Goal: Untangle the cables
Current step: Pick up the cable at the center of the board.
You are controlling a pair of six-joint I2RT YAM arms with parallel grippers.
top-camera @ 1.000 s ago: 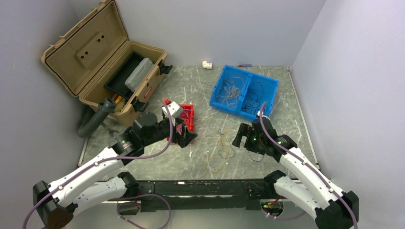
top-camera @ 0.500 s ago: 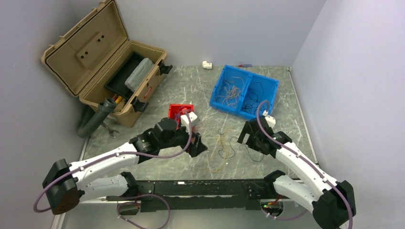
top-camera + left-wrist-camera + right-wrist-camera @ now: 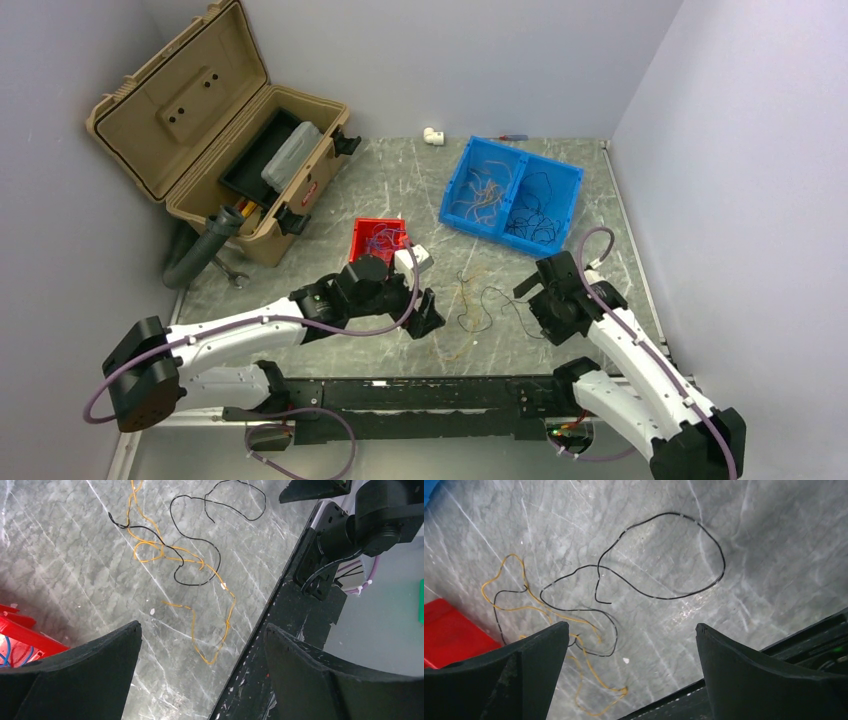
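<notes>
You look well into the job. Most of the cables appear sorted, and only a small cluster of cables (image 3: pixel 468 305) lies loose on the table (image 3: pixel 400 180), in the lower middle of the top view, between the two arms. In the left wrist view an orange strand (image 3: pixel 220 582) and a black strand (image 3: pixel 192 540) cross each other at several points, so I judge that pair is not yet parted. In the right wrist view the black wire swings out into a wide loop toward the upper right, clear of the orange one there.

The left pincer (image 3: pixel 200 630) is released, its jaws spread wide over the strands and grasping nothing. The right pincer (image 3: pixel 631 627) is the same, spread and empty, just right of the cluster.

The blue bin (image 3: pixel 450 195) at upper middle has two compartments. The left one holds pale orange strands and the right one holds black ones. The red tray (image 3: pixel 357 238), left of centre, holds blue strands. The open toolbox (image 3: pixel 180 100) at upper left shows a dark inner tray and a clear case, and you can't make out any cables in it
</notes>
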